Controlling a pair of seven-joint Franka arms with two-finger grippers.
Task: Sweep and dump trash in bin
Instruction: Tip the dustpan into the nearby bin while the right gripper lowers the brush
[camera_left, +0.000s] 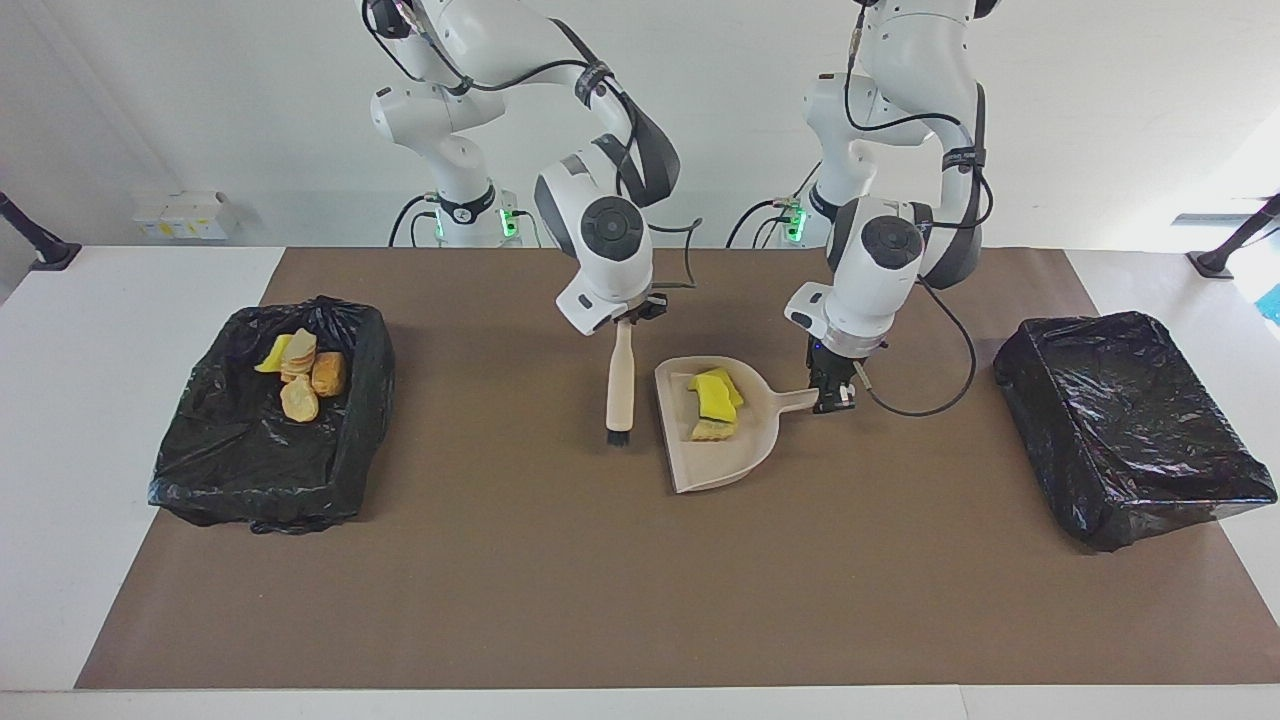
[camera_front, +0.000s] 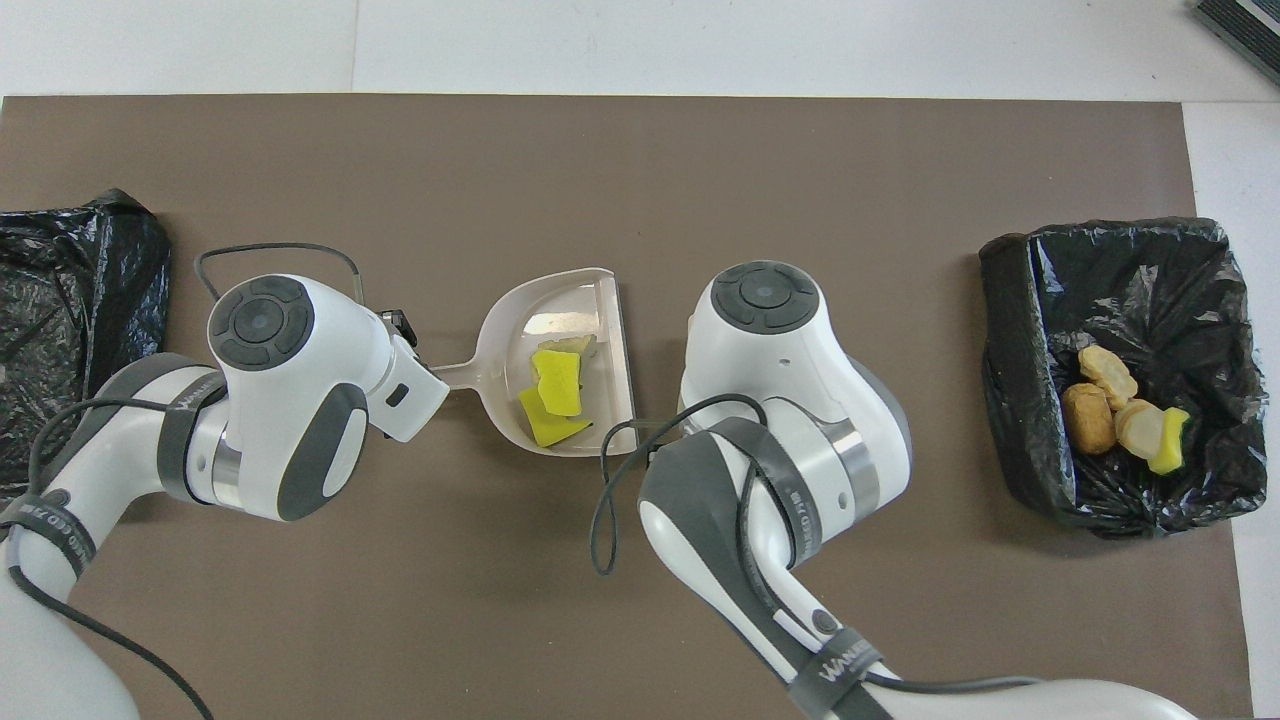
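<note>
Trash chunks (camera_left: 715, 405), three in dustpan (camera_left: 745, 455)

Facing view: high camera across the surface (camera_left: 640, 600), looking toward both arm bases and taking in the whole brown mat (camera_left: 560, 590). Overhead view: steep downward look from above the robots' end, closer in. Both share the dustpan (camera_left: 745, 455) (camera_front: 560, 300) and both black-lined bins.
</note>
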